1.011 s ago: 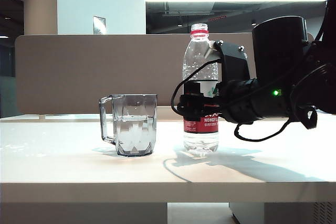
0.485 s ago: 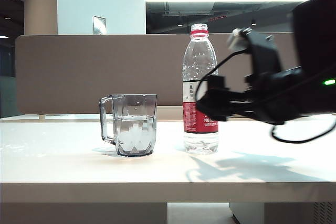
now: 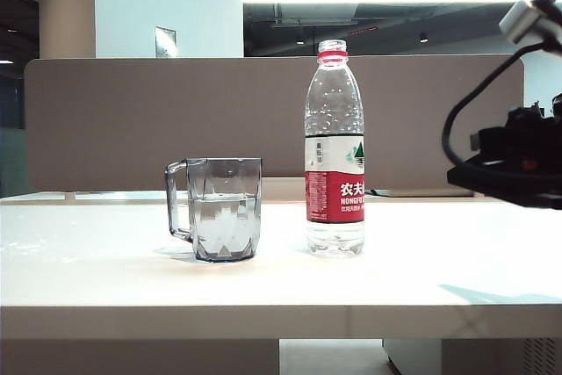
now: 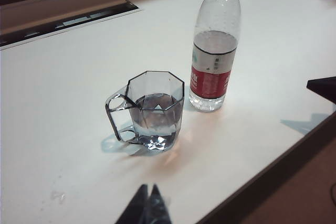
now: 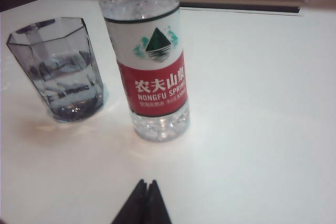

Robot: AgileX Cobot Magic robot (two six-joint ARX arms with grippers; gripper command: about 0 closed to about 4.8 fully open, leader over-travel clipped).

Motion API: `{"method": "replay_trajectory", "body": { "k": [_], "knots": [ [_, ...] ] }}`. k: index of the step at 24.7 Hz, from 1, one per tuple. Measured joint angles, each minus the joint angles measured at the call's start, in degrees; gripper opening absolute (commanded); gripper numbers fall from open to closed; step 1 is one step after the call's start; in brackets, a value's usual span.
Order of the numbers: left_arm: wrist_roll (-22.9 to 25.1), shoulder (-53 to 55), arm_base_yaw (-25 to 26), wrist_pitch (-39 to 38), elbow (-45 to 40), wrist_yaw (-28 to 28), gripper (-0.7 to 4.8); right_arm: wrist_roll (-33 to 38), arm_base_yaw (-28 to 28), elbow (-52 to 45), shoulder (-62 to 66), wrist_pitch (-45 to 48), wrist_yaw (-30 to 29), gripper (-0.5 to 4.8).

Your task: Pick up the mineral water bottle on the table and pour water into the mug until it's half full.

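Both grippers, right (image 5: 147, 195) and left (image 4: 148, 203), sit pinched shut and empty, clear of the bottle (image 3: 335, 151) standing beside the roughly half-full mug (image 3: 219, 208) on the table (image 3: 263, 287), so pouring looks done; nothing but parking seems needed.

Your exterior camera sits low, almost level with the bench (image 3: 281, 287), facing the mineral water bottle (image 3: 335, 151) side-on. Your left wrist camera looks down on that bottle (image 4: 215, 45) from farther back, with the left hand (image 4: 147, 205) closed in the foreground. Your right wrist camera is nearer, label large in the view, right hand (image 5: 146, 203) closed. All three share the bottle and the mug (image 3: 217, 208) beside it.
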Motion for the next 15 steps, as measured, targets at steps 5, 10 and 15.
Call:
{"method": "replay_trajectory", "body": {
  "k": [5,10,15],
  "knots": [
    [0.0,-0.1,0.0,-0.2,0.0,0.0,-0.05,0.0,-0.4,0.0,-7.3,-10.4,1.8,-0.06],
    [0.0,-0.1,0.0,-0.2,0.0,0.0,-0.05,1.4,-0.9,0.1,-21.5,-31.7,2.3,-0.06],
    [0.0,-0.1,0.1,-0.2,0.0,0.0,-0.05,1.5,-1.0,0.1,-35.4,-49.3,3.6,-0.06]
  ]
}}
